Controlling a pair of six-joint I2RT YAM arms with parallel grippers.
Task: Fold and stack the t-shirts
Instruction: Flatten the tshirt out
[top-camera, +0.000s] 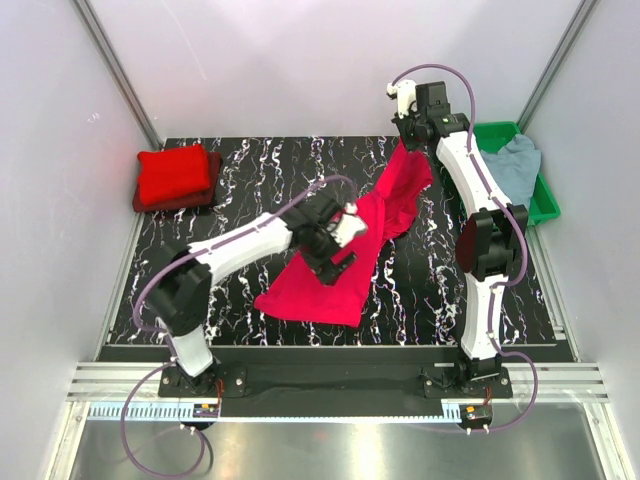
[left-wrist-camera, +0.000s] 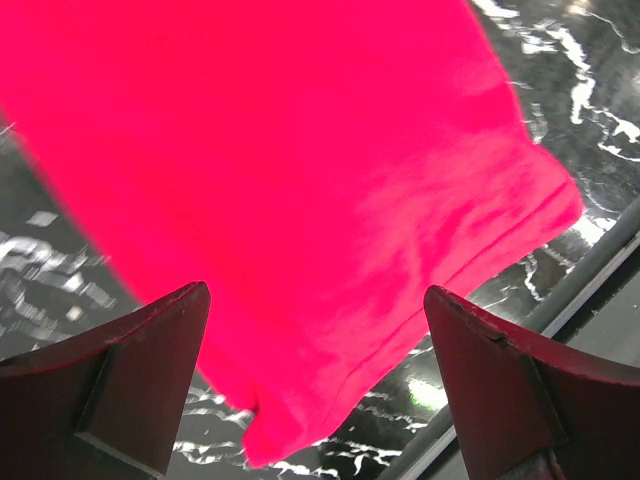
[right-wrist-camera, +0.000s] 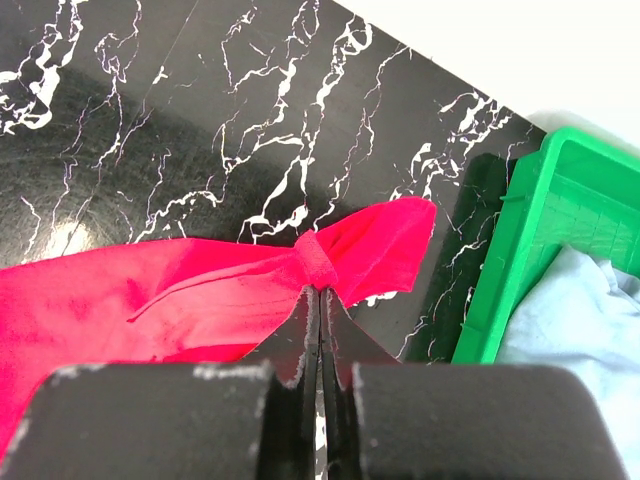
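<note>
Stretching diagonally away from the green tray (right-wrist-camera: 500, 280), the red t-shirt (top-camera: 310, 298) ran down onto the surface (top-camera: 250, 170) | your right jaws pinched its tray-side corner | your left jaws hovered spread over its far end.

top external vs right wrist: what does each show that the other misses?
Top external only: the stack of folded red t-shirts at far left, and the open left gripper over the spread red t-shirt. Right wrist only: how the right gripper is shut on a bunched edge of that shirt. Both: the red t-shirt, the green tray, the pale blue t-shirt in it, the marbled table.
</note>
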